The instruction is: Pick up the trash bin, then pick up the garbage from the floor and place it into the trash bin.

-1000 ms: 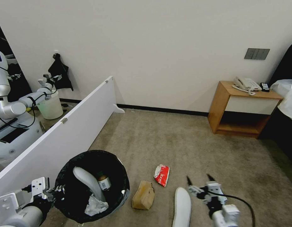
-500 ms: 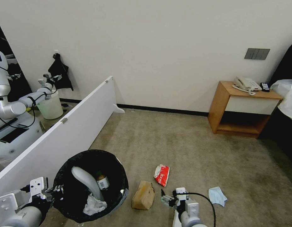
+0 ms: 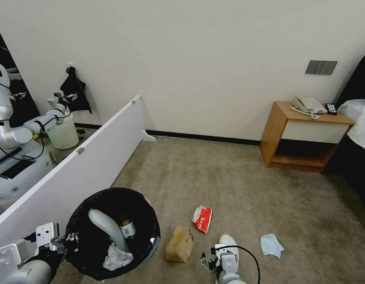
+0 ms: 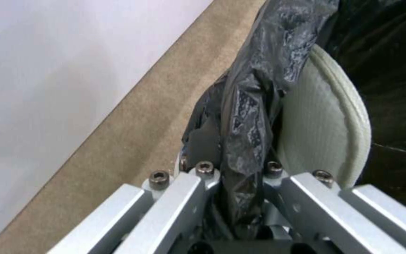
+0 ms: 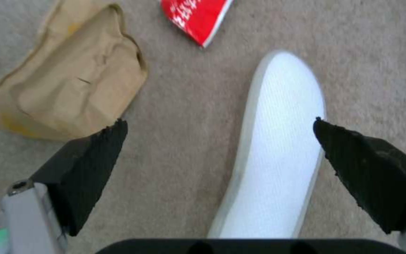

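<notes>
my left hand (image 4: 240, 197) pinches the bin (image 3: 113, 232) by its bagged rim, keeping it beside the litter; my right hand (image 5: 219, 169) hangs wide over the slipper (image 5: 278, 148) on the floor, ready to straddle it.

Beige carpet (image 3: 229, 177), pale wall (image 3: 210, 59), wooden bedside table (image 3: 304, 134), white partition board (image 3: 84, 165).

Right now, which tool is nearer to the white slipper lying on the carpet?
The right tool. It hangs open directly above the white slipper on the floor. The left tool is off to the side, clamped on the trash bin rim.
</notes>
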Available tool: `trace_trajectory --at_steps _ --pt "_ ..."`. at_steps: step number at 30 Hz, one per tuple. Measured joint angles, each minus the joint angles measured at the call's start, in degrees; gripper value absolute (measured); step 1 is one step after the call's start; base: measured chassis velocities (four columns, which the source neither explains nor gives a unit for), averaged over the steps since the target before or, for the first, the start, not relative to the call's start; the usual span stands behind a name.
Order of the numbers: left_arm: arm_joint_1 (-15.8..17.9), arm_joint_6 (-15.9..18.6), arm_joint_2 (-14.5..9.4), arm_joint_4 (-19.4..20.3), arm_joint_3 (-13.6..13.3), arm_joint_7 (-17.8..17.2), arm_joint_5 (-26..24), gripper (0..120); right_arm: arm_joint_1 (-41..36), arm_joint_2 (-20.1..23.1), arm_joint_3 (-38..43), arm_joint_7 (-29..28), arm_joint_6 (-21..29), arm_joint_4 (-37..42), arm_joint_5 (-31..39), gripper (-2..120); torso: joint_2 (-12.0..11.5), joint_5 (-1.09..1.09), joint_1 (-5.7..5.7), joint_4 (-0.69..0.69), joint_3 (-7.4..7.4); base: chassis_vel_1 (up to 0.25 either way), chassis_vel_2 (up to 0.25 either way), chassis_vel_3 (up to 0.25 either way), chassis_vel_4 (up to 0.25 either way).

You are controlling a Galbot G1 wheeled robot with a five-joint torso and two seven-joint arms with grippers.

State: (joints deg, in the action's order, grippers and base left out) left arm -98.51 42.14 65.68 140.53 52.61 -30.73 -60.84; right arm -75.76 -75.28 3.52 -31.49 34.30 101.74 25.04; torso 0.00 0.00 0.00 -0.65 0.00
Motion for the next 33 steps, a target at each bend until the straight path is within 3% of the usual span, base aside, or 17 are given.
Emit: trace_trajectory --at_steps 33 --pt "-0.25 0.0 0.21 0.48 0.42 0.05 0.14 2 8.48 -4.35 0.63 -3.01 1.69 -15.42 1.24 100 0.0 0.0 0.0 0.0 0.0 0.0 0.0 0.0 0.0"
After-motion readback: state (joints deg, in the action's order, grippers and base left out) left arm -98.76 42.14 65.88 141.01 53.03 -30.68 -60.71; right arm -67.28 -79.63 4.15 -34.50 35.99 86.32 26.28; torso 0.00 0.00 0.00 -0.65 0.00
